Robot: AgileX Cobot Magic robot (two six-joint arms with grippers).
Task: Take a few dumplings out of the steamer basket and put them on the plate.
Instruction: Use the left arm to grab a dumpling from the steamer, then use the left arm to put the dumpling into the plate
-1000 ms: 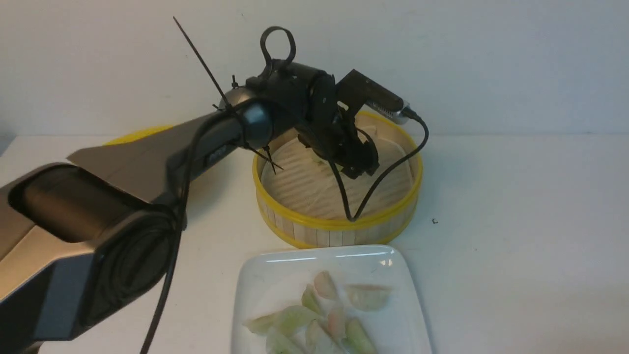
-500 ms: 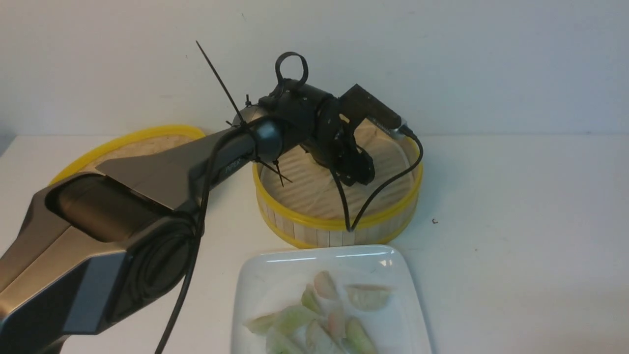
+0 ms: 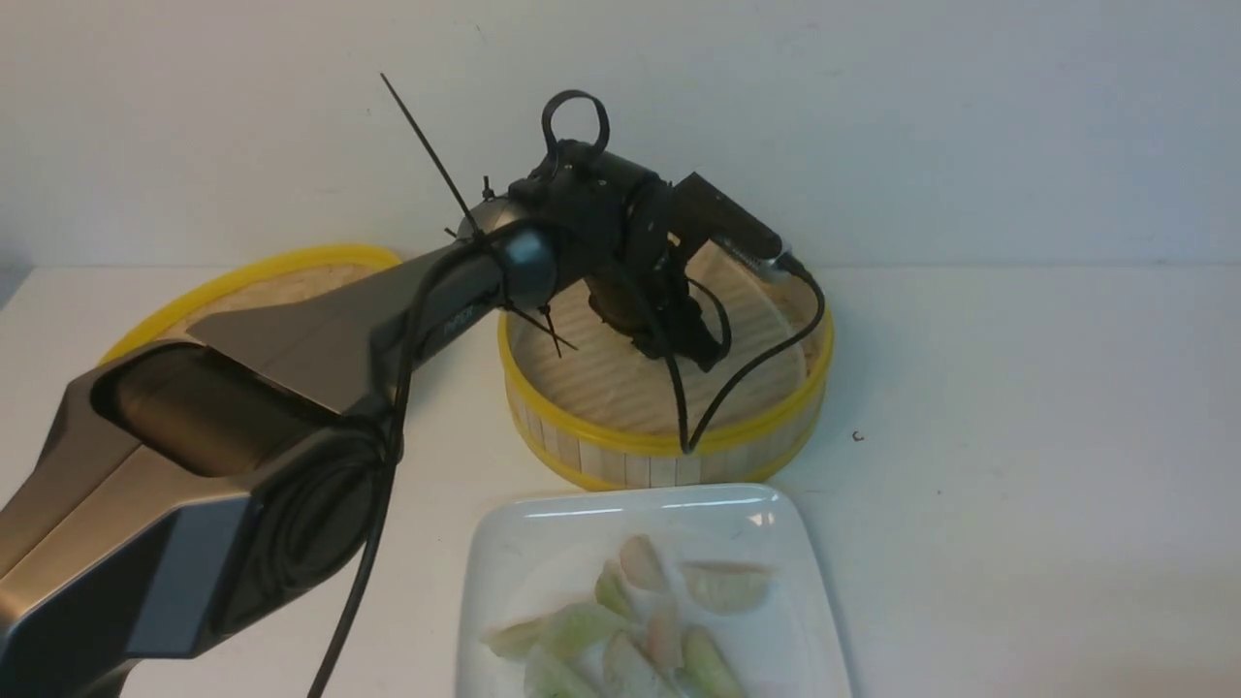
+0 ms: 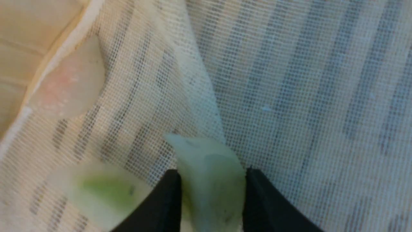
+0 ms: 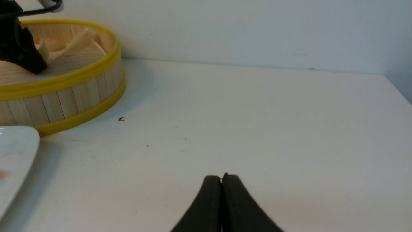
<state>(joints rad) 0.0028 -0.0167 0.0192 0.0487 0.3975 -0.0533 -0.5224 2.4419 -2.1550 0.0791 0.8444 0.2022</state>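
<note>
1. Left gripper (image 4: 212, 175) is clamped on a pale green dumpling (image 4: 204, 158). One black finger sits on each flank, and the dumpling's pointed end pokes out past my tips. The hold looks centred, not on a thin edge.
2. Under my tips lies the mesh liner (image 4: 289, 96) of the steamer basket (image 3: 669, 460). A raised fold in the cloth starts right at the dumpling's point and runs away from me. I cannot tell whether the dumpling is clear of the cloth or resting on it.
3. A second green dumpling (image 4: 103, 190) lies just beside one of my fingers. A pinkish dumpling (image 4: 69, 87) sits farther off, against the basket wall.
4. The lift should go straight up and slowly, with no harder squeeze, because I judge the soft skin would tear or squash. If the fold rises with me, the liner is stuck or pinched.
5. The wrist-camera cable (image 3: 751, 373) droops from me onto the near yellow rim, and I should clear that rim before swinging.
6. The plate (image 3: 504, 553) lies just past that rim, on the robot's side of me. It carries a heap of dumplings (image 3: 620, 630), so the bare strip nearest the basket is the better landing spot.
7. The right gripper (image 5: 221, 180) has its fingers pressed together on nothing. It is low over the table (image 5: 273, 112), well apart from me.
</note>
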